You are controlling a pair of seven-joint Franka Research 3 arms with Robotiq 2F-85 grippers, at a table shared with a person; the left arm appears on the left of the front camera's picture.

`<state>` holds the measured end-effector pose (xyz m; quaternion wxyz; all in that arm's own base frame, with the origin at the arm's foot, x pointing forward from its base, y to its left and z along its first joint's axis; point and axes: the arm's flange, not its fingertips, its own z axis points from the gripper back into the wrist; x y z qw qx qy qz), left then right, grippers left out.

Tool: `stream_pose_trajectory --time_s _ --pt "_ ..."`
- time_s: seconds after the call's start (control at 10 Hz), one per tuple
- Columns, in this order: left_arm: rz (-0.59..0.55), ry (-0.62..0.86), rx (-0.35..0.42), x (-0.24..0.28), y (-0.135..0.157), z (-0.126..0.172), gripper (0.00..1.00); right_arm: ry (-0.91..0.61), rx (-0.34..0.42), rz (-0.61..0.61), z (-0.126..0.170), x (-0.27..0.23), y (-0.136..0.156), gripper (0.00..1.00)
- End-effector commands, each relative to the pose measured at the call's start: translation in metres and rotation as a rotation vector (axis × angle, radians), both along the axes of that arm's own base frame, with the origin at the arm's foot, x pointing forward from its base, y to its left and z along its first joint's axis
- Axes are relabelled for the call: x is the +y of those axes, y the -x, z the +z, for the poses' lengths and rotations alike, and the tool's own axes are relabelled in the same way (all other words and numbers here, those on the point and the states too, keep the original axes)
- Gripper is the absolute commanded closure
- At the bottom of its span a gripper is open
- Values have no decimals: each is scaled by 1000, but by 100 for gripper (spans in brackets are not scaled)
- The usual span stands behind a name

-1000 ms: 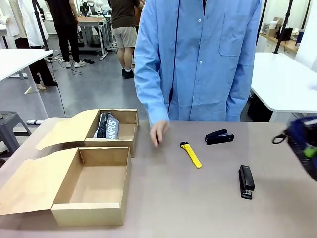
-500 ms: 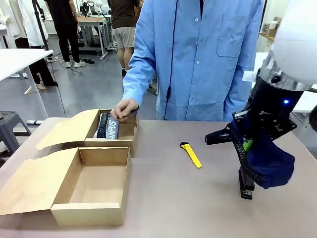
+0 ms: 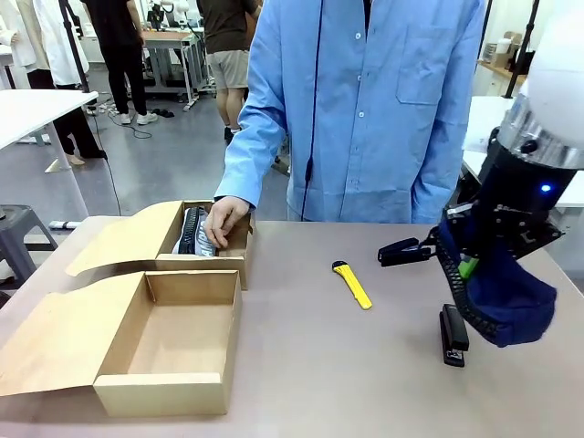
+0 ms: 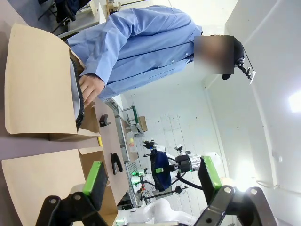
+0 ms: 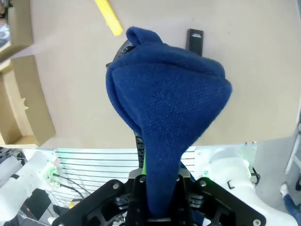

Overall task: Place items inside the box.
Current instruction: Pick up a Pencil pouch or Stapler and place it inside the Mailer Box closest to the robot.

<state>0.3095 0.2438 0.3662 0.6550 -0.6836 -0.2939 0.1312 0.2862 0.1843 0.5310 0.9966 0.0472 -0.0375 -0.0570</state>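
Navy blue knit, the fabric pouch (image 3: 507, 308) is clamped by the closed right gripper (image 3: 467, 266) near the table's (image 3: 347, 365) right edge. A black stapler (image 3: 451, 335) is partly hidden behind it. The left gripper (image 4: 153, 179) is spread wide, empty.

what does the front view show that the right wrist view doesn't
Front view: the person's hand at the grey zip pouch in the far box. Right wrist view: white robot parts past the table edge. Both: the right tool shut on the navy pouch, the yellow utility knife, a black stapler.
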Motion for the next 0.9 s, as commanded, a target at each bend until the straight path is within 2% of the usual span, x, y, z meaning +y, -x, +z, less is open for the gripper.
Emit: stream_pose_trajectory --time_s 0.0,0.1,0.2,0.3,0.5,0.8 --pt "-6 4 -18 -1 1 2 0 -147 -87 66 9 79 3 89" --pt "-6 4 -18 -1 1 2 0 -227 -59 94 14 127 -4 89" --pt "-6 4 -18 -1 1 2 0 -308 36 74 19 178 -9 89" --pt "-6 4 -18 -1 1 2 0 -318 43 50 19 225 -11 89" --pt "-6 4 -18 -1 1 2 0 -314 0 34 8 314 -16 89" --pt "-6 4 -18 -1 1 2 0 -323 -8 15 -41 402 -25 89"
